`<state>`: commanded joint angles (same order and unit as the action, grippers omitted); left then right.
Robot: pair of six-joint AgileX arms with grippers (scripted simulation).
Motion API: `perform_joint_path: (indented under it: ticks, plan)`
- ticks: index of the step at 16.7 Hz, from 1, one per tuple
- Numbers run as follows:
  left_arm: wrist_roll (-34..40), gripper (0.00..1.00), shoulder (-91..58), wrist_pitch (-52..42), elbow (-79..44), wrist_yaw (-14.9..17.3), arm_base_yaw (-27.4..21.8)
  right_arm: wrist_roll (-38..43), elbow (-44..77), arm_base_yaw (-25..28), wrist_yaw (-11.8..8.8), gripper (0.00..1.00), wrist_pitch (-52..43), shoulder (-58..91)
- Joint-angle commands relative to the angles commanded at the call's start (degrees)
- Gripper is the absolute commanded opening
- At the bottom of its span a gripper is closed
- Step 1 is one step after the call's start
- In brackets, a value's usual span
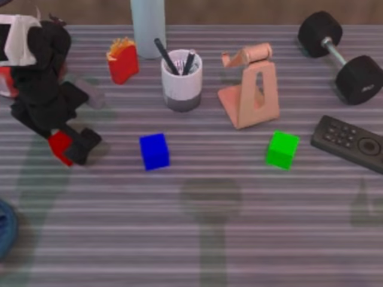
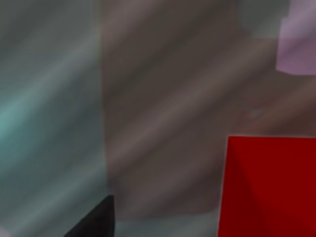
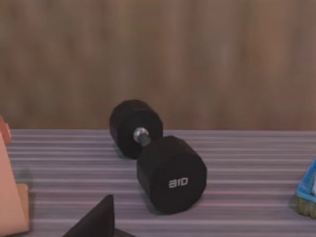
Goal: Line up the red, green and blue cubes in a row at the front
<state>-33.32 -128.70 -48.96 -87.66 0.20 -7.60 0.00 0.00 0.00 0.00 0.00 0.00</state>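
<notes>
A striped grey-purple table [image 1: 251,239] meets a brown wall far back. At its left, the left gripper [image 1: 67,146] is open at the red cube [image 1: 59,145]. Only the right wrist view shows "810" on the dumbbell [image 3: 158,160].

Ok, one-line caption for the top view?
Left end effector at the red cube on the table's left; blue cube and green cube wait apart.

table [image 1: 251,239] striped | on it: blue cube [image 1: 154,150], green cube [image 1: 282,149], dumbbell [image 1: 339,57], remote [image 1: 350,142]
</notes>
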Motion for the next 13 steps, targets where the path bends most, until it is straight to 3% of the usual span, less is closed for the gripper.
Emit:
perform_joint_path:
  ticks: [11, 13]
  plan:
    - [0.0, 0.02, 0.0, 0.0, 0.0, 0.0, 0.0, 0.0, 0.0, 0.0, 0.0, 1.00, 0.0, 0.0]
    - [0.0, 0.00, 0.0, 0.0, 0.0, 0.0, 0.0, 0.0, 0.0, 0.0, 0.0, 1.00, 0.0, 0.0]
